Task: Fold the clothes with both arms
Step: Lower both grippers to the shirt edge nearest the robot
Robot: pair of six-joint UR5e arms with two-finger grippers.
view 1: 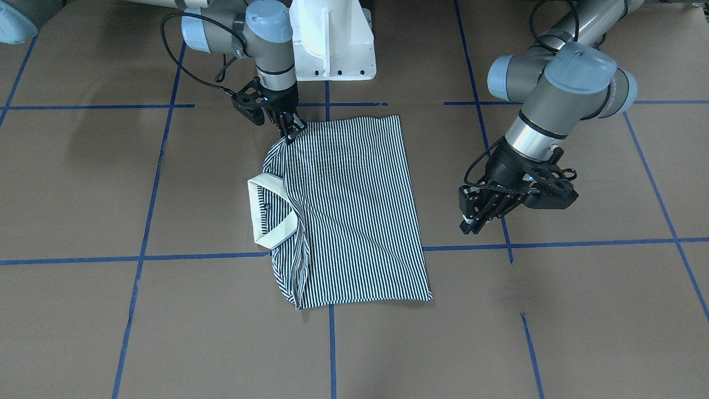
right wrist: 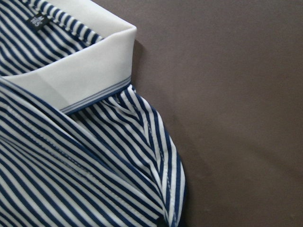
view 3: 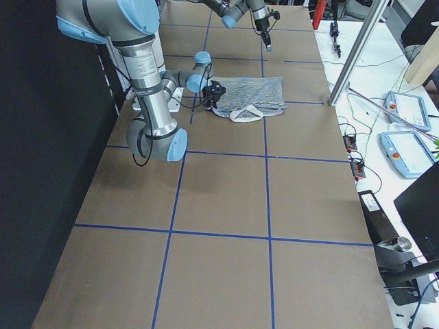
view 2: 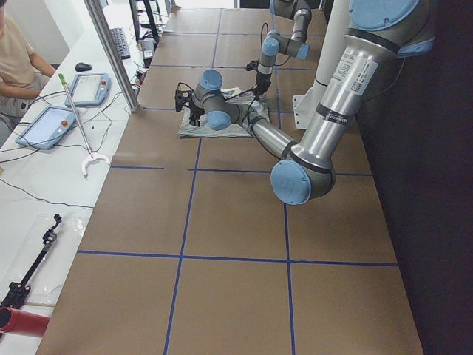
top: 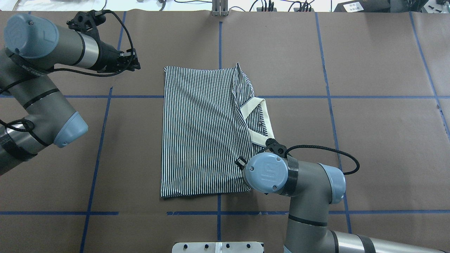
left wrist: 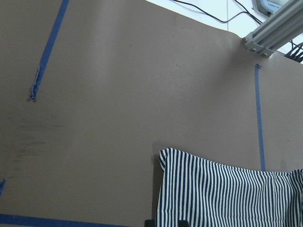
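The striped polo shirt (view 1: pixel 354 210) lies flat on the brown table, folded into a narrow rectangle, with its cream collar (view 1: pixel 266 213) at one side. It also shows in the overhead view (top: pixel 200 130). My right gripper (view 1: pixel 292 133) is closing on the shirt's shoulder corner next to the collar. In the overhead view my right wrist hides that gripper. The right wrist view shows the collar (right wrist: pixel 71 71) and striped cloth close up. My left gripper (view 1: pixel 471 224) hangs above bare table beside the shirt's hem end, with its fingers slightly open and holding nothing. It also shows in the overhead view (top: pixel 136 65).
The white pedestal base (view 1: pixel 332 44) stands at the table's robot side. Blue tape lines (view 1: pixel 194 257) cross the brown table cover. A metal post (top: pixel 219 7) stands at the far edge. An operator (view 2: pixel 18 59) sits with tablets beyond that edge.
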